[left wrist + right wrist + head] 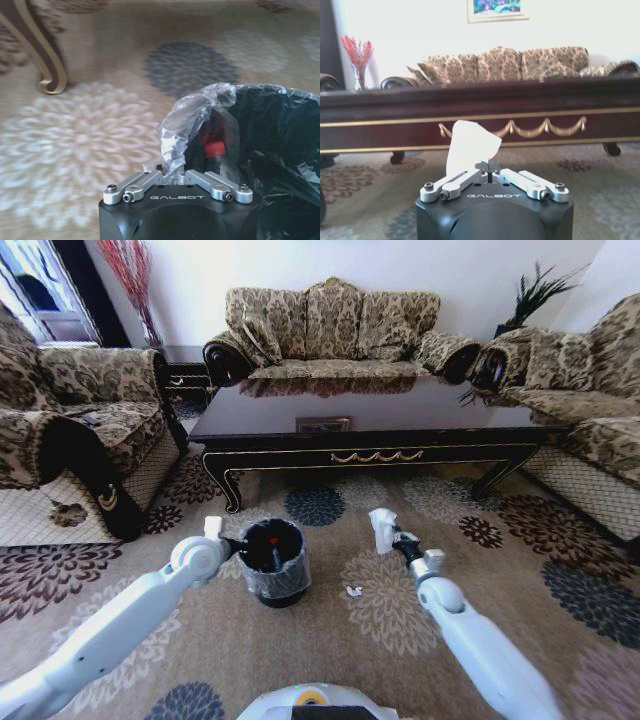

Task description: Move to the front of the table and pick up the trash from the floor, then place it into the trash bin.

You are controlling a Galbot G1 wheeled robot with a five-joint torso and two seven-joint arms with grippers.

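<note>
Right gripper (489, 172) pinches 1 crumpled white paper sheet (470, 145). Left gripper (172, 175) fingers are pressed together on the trash bin (273, 562) liner. Floral carpet (400, 620) fronts the table (370, 420).

Glossy dark wood table (420, 410), crumpled white paper (470, 145), clear crinkled plastic-lined black bin (275, 565), patterned woven carpet (380, 610)

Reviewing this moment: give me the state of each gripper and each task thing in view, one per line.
Left gripper: shut on the trash bin's clear liner at the rim.
Right gripper: shut on the white paper, held above the carpet in front of the table.
White paper: crumpled, off the floor.
Trash bin: upright on the carpet, a red-capped bottle inside.
White scrap: lying on the carpet.
Table: standing.
</note>
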